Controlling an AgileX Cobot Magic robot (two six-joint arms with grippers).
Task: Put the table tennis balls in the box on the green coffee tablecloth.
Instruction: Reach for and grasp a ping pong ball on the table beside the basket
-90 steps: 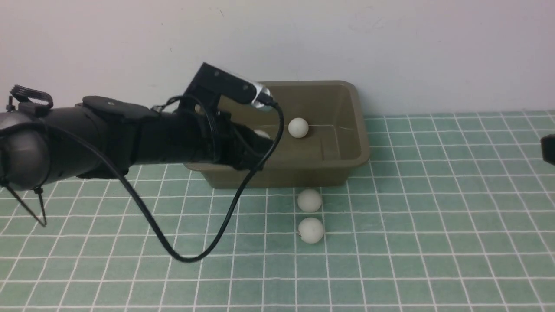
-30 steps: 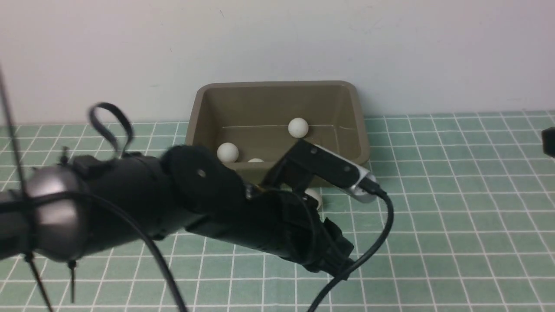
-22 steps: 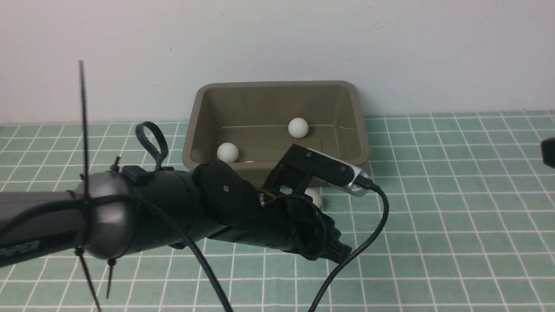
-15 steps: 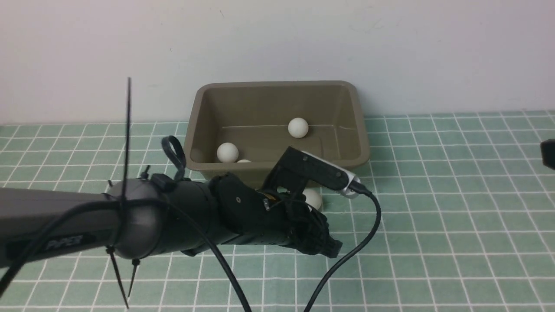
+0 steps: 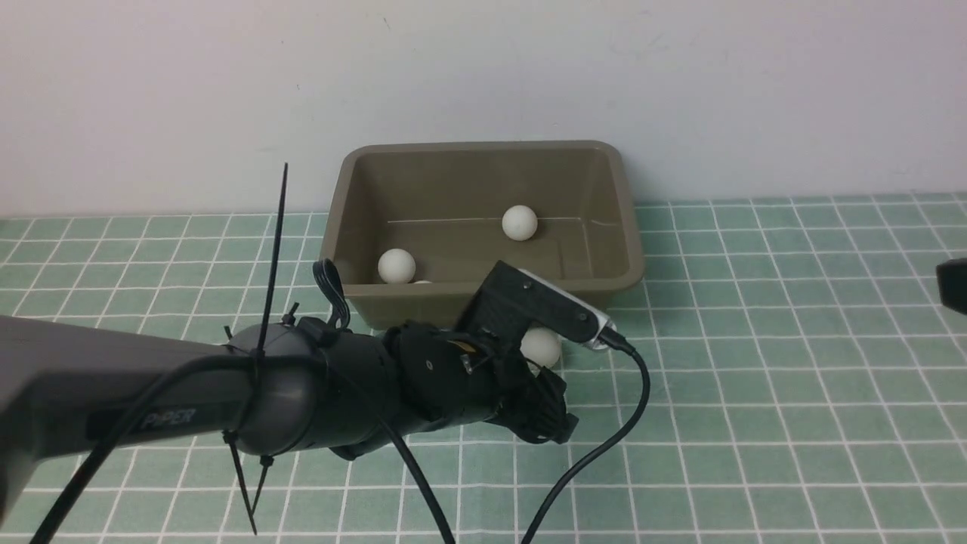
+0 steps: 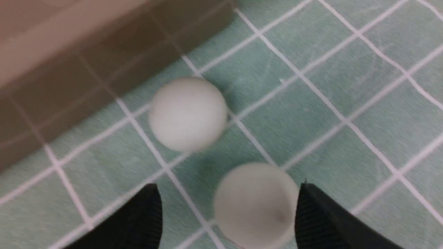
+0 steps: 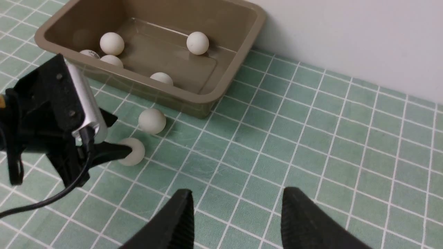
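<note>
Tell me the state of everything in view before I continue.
box: upright, open-topped.
balls in the box: five, resting on its floor.
ball by the box wall: loose on the tablecloth.
left gripper: open, just short of the nearer ball.
nearer ball: on the tablecloth, not clamped.
right gripper: open, empty.

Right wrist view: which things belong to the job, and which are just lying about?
Job: box, five balls inside it, two balls on the green tablecloth, left gripper open near one.
Not the job: wall, black cable.
</note>
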